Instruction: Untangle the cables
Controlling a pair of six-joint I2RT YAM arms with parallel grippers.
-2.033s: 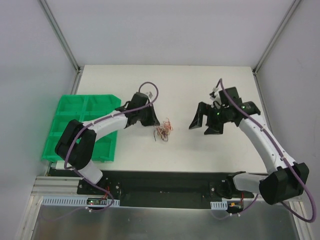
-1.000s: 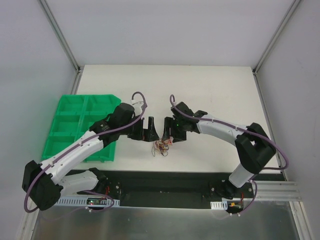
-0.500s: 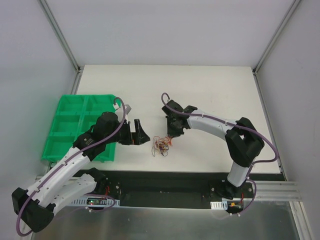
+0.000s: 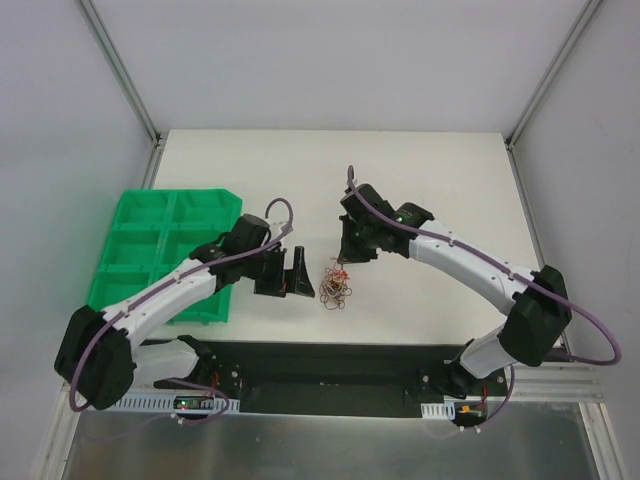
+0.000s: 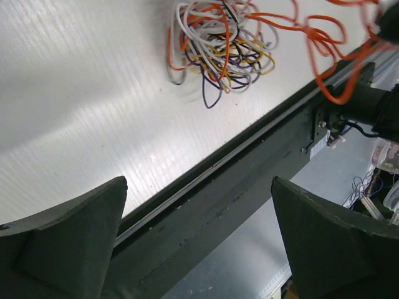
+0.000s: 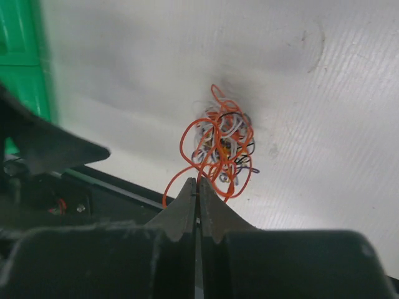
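The cables (image 4: 336, 286) are a small tangle of thin orange, white, black and yellow wires on the white table near its front edge. My right gripper (image 4: 349, 258) stands just behind the tangle. In the right wrist view it (image 6: 198, 182) is shut on an orange strand, and the clump (image 6: 221, 144) hangs from that strand over its shadow. My left gripper (image 4: 299, 279) sits just left of the tangle, wide open and holding nothing. In the left wrist view its jaws (image 5: 198, 187) frame the table's edge, with the tangle (image 5: 218, 43) ahead of them.
A green compartment tray (image 4: 150, 250) lies at the left of the table, also visible in the right wrist view (image 6: 24, 62). The black front rail (image 5: 249, 168) runs right beside the tangle, with the arm bases along it.
My right gripper has shut on an orange strand and drawn back a little, shifting the tangle slightly right. My left gripper has moved right, closer to the tangle, still open.
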